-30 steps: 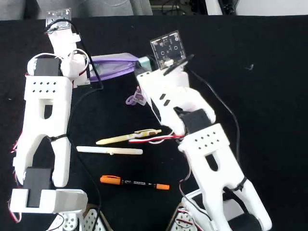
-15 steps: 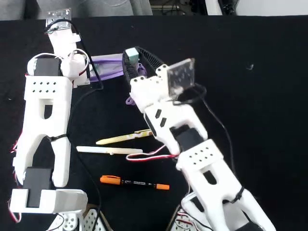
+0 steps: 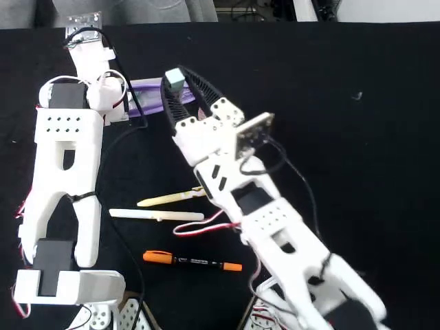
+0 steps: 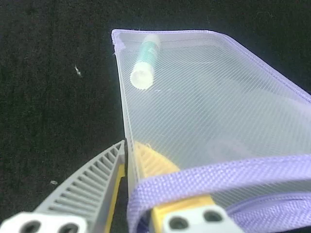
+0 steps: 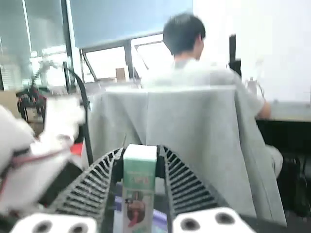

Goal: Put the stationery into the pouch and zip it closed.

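The mesh pouch (image 4: 204, 111) with purple trim (image 3: 152, 95) lies at the back of the table. A teal and white tube (image 4: 145, 63) rests inside it. My left gripper (image 4: 129, 145) is shut on the pouch's edge, one finger inside and one outside, and it sits at the pouch's left end (image 3: 124, 96). My right gripper (image 3: 175, 79) is raised above the pouch and tilted upward. It is shut on a small green and white box (image 5: 139, 182). On the table lie a yellow pen (image 3: 172, 198), a white pen (image 3: 157, 215) and an orange marker (image 3: 192, 261).
The black table (image 3: 357, 137) is bare on the right side. The right arm's body (image 3: 275, 220) stretches over the table just right of the pens. Red and white wires (image 3: 199, 227) hang near the white pen's tip.
My right gripper has risen from the pouch's right end and swung left and upward with the box in it. The left arm and the pens have kept still.
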